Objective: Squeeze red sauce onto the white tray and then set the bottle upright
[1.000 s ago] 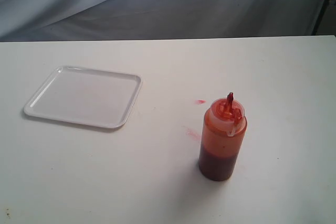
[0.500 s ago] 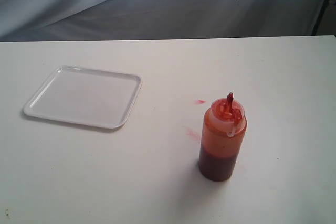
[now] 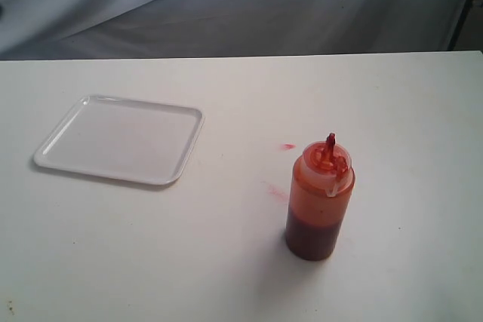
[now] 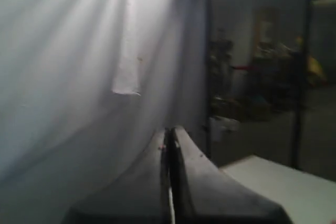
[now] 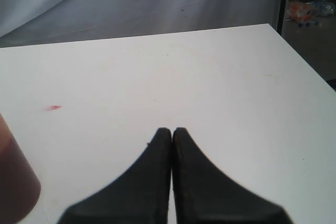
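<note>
The bottle [image 3: 320, 200] stands upright on the white table, right of centre, with dark red sauce in its lower part and a red nozzle on top. Its edge [image 5: 14, 184] shows in the right wrist view. The white tray [image 3: 121, 139] lies flat at the left with no red sauce visible on it. A small red sauce spot [image 3: 287, 146] sits on the table beside the bottle and shows as a spot [image 5: 54, 108] from the right wrist. My right gripper [image 5: 172, 131] is shut and holds nothing, above the table near the bottle. My left gripper [image 4: 170, 130] is shut, facing the grey curtain. Only the tip of my left arm appears in the exterior view.
A faint pink smear [image 3: 276, 191] marks the table left of the bottle. A grey curtain [image 3: 241, 5] hangs behind the table's far edge. The table's right edge [image 5: 304, 61] drops off to a room with clutter beyond.
</note>
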{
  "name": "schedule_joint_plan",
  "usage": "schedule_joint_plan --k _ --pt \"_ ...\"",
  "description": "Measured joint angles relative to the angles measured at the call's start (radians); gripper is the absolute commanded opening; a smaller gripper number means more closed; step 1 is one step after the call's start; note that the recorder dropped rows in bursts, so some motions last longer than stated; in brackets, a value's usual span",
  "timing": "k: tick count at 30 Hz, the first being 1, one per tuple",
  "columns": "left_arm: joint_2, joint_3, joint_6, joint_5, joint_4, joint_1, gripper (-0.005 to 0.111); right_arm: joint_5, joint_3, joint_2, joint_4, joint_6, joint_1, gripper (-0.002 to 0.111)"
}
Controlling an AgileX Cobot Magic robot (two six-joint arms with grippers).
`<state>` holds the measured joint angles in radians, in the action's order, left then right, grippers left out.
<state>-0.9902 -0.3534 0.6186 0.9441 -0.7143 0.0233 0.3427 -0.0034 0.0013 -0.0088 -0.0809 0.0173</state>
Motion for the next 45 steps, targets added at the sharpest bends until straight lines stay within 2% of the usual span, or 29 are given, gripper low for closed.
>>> schedule_joint_plan --k 2,4,9,12,14,15,18,19,34,37,39,45 --pt "-0.151 0.0 -0.009 0.146 -0.086 0.0 0.0 0.0 0.0 0.0 0.0 0.0 0.0 0.0" --pt "-0.305 -0.002 -0.034 0.219 -0.135 0.0 0.0 0.0 0.0 0.0 0.0 0.0 0.0 0.0" --pt "-0.625 -0.041 -0.087 0.252 -0.204 0.0 0.006 0.0 0.0 0.0 0.0 0.0 0.0 0.0" --pt "-0.758 -0.107 -0.091 0.253 -0.308 0.0 0.017 0.0 0.0 0.0 0.0 0.0 0.0 0.0" --pt "-0.827 -0.155 -0.094 0.254 -0.382 0.0 0.032 0.0 0.0 0.0 0.0 0.0 0.0 0.0" --pt "-0.855 -0.175 -0.094 0.256 -0.416 0.0 0.045 0.0 0.0 0.0 0.0 0.0 0.0 0.0" --pt "-0.904 -0.216 -0.095 0.256 -0.473 0.0 0.092 0.0 0.0 0.0 0.0 0.0 0.0 0.0" --pt "-0.912 -0.227 -0.095 0.256 -0.476 0.002 0.103 0.0 0.0 0.0 0.0 0.0 0.0 0.0" --pt "-0.919 -0.256 -0.058 0.264 -0.453 0.021 0.104 0.0 0.0 0.0 0.0 0.0 0.0 0.0" --pt "-0.92 -0.261 -0.08 0.235 -0.45 0.078 0.104 0.0 0.0 0.0 0.0 0.0 0.0 0.0" --pt "-0.92 -0.28 -0.116 0.169 -0.443 0.134 0.104 0.0 0.0 0.0 0.0 0.0 0.0 0.0" --pt "-0.92 -0.361 -0.188 0.099 -0.334 0.26 0.104 0.0 0.0 0.0 0.0 0.0 0.0 0.0"
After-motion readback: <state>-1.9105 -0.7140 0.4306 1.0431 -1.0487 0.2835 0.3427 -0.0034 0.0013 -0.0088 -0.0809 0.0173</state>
